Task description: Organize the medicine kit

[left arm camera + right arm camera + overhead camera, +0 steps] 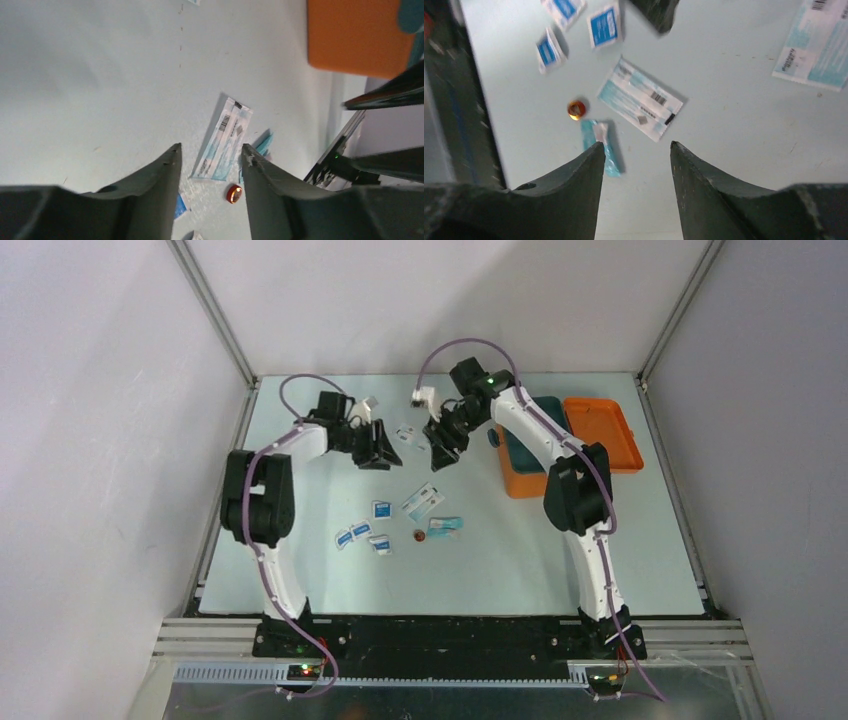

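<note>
The medicine kit (pixel 522 485) is an orange box at the right of the table, with a teal inside and its orange lid (pixel 602 432) lying open beside it. One orange corner of the kit (pixel 357 37) shows in the left wrist view. My left gripper (pixel 378 452) (pixel 211 147) hangs open and empty above the table. My right gripper (pixel 440 452) (pixel 637 144) is open and empty too, close to the left one. Below them lie a long white-and-teal packet (pixel 423 500) (pixel 225 140) (pixel 640 98), a teal sachet (pixel 445 526) (pixel 601 145) and a small red round thing (pixel 419 535) (pixel 234 193) (pixel 576 109).
Four small blue packets (pixel 381 508) (pixel 352 533) (pixel 380 545) lie left of the red thing. Another white packet (pixel 407 432) (pixel 816 47) lies between the grippers at the back. Grey walls close the table on three sides.
</note>
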`<move>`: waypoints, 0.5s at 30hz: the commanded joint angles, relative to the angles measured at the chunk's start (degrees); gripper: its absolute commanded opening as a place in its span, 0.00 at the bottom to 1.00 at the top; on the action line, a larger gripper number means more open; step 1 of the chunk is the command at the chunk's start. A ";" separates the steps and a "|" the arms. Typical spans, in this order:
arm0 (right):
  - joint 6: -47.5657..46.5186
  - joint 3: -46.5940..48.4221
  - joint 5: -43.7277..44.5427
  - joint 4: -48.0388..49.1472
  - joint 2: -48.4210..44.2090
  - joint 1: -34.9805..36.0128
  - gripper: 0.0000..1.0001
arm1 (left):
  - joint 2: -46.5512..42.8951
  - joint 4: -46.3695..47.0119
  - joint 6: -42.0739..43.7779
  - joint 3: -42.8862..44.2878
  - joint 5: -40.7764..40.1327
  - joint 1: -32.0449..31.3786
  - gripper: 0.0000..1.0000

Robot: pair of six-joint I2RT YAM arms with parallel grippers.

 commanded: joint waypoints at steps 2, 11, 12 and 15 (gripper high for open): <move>-35.47 -20.23 6.11 9.32 -10.64 5.73 0.58 | -11.17 0.26 -4.42 -2.65 -1.08 4.32 0.57; -49.05 -16.29 10.40 6.36 -4.84 10.62 0.51 | -21.61 0.31 -4.51 -7.75 -3.81 8.89 0.57; -49.26 -15.78 10.81 6.10 -3.73 11.14 0.51 | -22.22 0.29 -4.83 -7.75 -3.85 9.04 0.57; -51.11 -15.14 12.50 5.14 -2.27 12.08 0.52 | -23.47 0.29 -5.62 -8.15 -4.14 10.86 0.57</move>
